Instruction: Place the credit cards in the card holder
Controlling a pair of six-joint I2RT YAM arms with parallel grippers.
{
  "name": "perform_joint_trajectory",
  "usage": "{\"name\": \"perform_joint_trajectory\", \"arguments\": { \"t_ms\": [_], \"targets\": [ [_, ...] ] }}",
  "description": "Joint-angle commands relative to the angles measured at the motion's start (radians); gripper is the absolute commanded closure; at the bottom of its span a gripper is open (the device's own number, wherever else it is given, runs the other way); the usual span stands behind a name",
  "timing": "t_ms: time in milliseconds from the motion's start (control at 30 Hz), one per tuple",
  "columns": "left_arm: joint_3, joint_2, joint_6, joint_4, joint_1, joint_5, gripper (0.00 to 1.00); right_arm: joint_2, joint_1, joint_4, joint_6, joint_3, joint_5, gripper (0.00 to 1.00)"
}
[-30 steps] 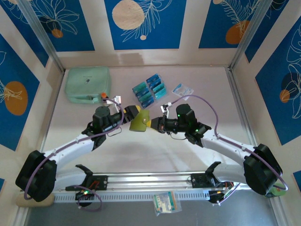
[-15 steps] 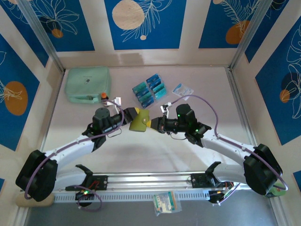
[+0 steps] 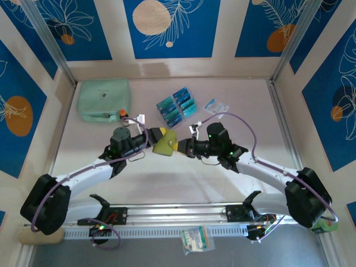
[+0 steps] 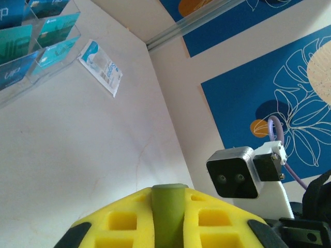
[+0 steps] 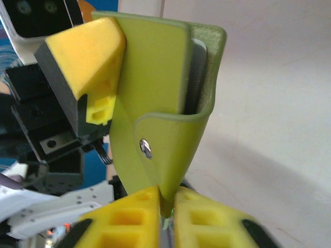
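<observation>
Pale tabletop ringed by blue leaf panels, from above: my left gripper (image 3: pixel 157 135) and right gripper (image 3: pixel 178 146) meet mid-frame on the card holder (image 3: pixel 164 143), with the credit cards (image 3: pixel 177 105) apart above it. Left wrist view: my fingers are clamped on its olive edge. Right wrist view: my fingers pinch the snap flap's tip. I judge this the opening step. Next, I must pull the flap apart to bare a pocket.

Card holder (image 3: pixel 164 146) above mid-table (image 3: pixel 167 181), left gripper (image 3: pixel 156 136) at its left edge and right gripper (image 3: pixel 178 147) at its right; farther back, credit cards (image 3: pixel 177 105) in tiered stand (image 4: pixel 57 64), packet (image 3: pixel 216 105) just right, zip pouch (image 3: pixel 104 99) far left
</observation>
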Motion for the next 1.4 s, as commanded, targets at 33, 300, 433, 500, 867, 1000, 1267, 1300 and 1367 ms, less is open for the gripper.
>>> {"name": "perform_joint_trajectory", "arguments": {
  "t_ms": [33,300,433,500,867,1000,1267,1300,1367],
  "targets": [
    [-0.011,-0.039,0.044,-0.015,-0.005,-0.040,1.00,-0.089,-0.023,-0.278,-0.136,0.048,0.113,0.60],
    [0.012,-0.097,0.064,-0.182,-0.015,-0.163,1.00,-0.059,0.044,-0.634,-0.297,0.244,0.347,0.42],
    [0.024,-0.108,0.047,-0.204,-0.040,-0.226,1.00,0.052,0.128,-0.705,-0.333,0.364,0.456,0.39],
    [0.036,-0.109,0.045,-0.214,-0.052,-0.242,1.00,0.109,0.164,-0.729,-0.348,0.422,0.501,0.38],
    [0.054,-0.101,0.031,-0.210,-0.092,-0.274,1.00,0.313,0.237,-0.733,-0.372,0.569,0.593,0.39],
    [0.052,-0.105,0.029,-0.208,-0.097,-0.277,1.00,0.340,0.236,-0.753,-0.362,0.552,0.652,0.46],
    [0.045,-0.105,0.027,-0.202,-0.103,-0.277,1.00,0.341,0.226,-0.735,-0.316,0.466,0.727,0.67],
    [0.043,-0.104,0.027,-0.201,-0.104,-0.277,1.00,0.341,0.224,-0.728,-0.314,0.460,0.725,0.68],
    [0.042,-0.102,0.026,-0.198,-0.106,-0.277,1.00,0.344,0.224,-0.719,-0.314,0.458,0.721,0.72]
  ]
}}
